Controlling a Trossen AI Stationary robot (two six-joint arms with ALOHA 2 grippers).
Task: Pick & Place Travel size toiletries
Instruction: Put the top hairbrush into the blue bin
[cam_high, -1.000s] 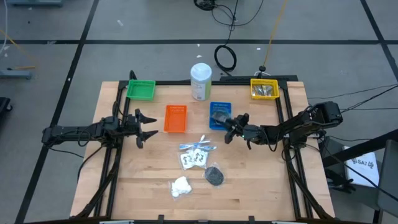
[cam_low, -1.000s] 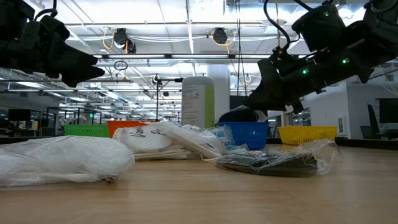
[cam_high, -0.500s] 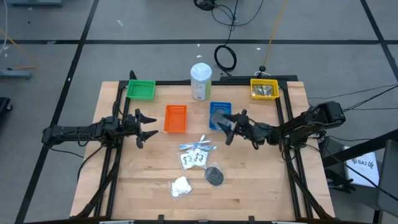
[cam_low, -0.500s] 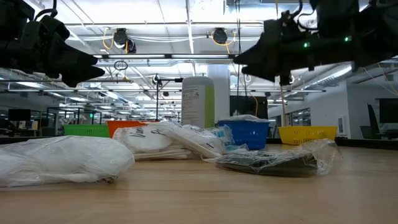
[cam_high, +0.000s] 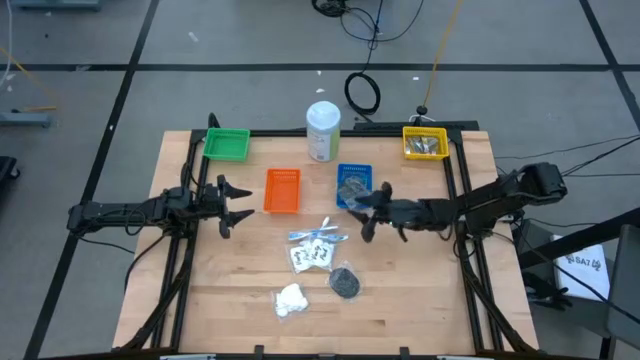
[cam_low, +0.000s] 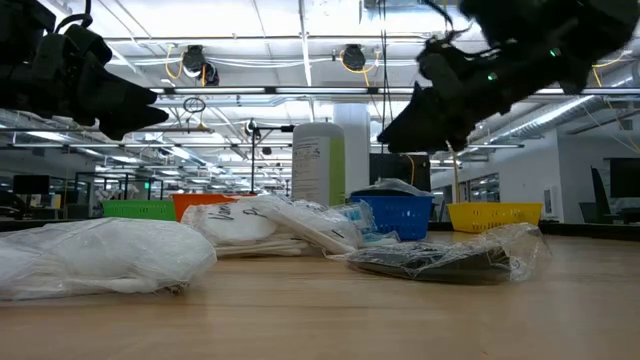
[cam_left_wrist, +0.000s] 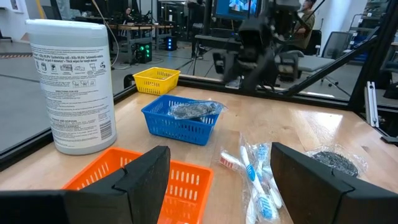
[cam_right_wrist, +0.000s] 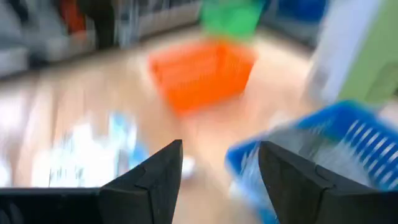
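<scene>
hovering right tool (cam_high: 371, 212) (open), puff (cam_high: 351, 186) beside

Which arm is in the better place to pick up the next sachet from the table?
Right, probably. The right gripper hangs open beside the blue tray, close to the toothbrush sachet. The left gripper waits farther away, beyond the orange tray.

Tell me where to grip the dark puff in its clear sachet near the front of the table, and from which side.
Grip the dark puff sachet across its middle, coming straight down from above. It lies flat on the table with bare wood around most of it, the white packets close on one side. The loose plastic edges look too floppy to hold. The open right gripper is nearest.
</scene>
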